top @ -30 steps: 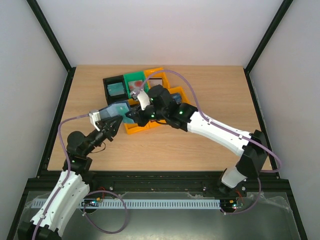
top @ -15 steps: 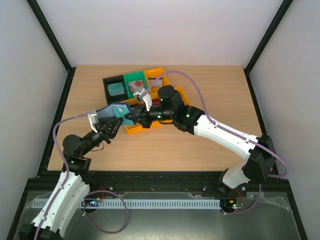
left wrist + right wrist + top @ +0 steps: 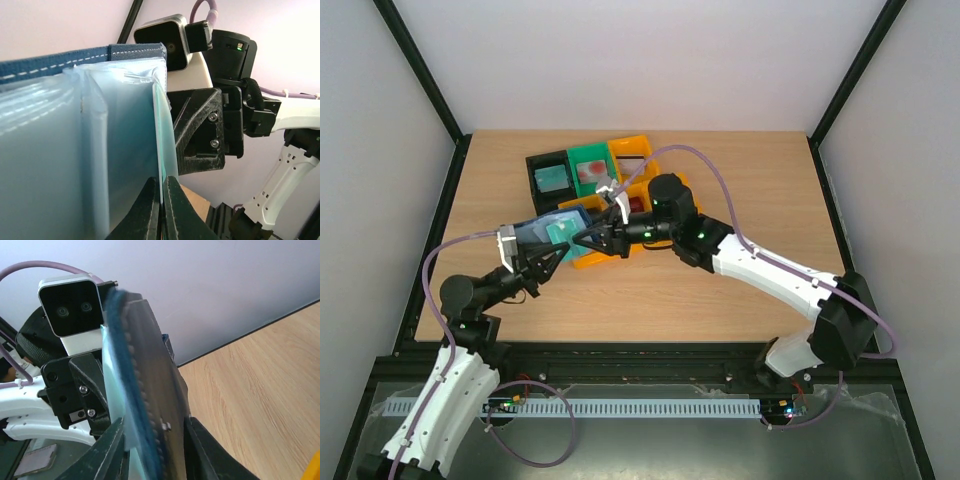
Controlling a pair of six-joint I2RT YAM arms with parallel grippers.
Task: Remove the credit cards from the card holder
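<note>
Hovering above the counter (image 3: 740,310), the navy card holder (image 3: 532,231) hangs pinched in the left fingers (image 3: 161,199), which are pressed together on its pale inner sleeve. A teal credit card (image 3: 560,228) juts from it. Opposite, the right fingers (image 3: 582,240) stand parted astride the holder's stitched edge.

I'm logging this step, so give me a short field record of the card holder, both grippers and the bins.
card holder: held above the table
left gripper: shut on the card holder's edge
right gripper: jaws astride its edge, grip unclear
teal card: in the card holder, not out yet
bins: black, green and orange, at the far side
</note>
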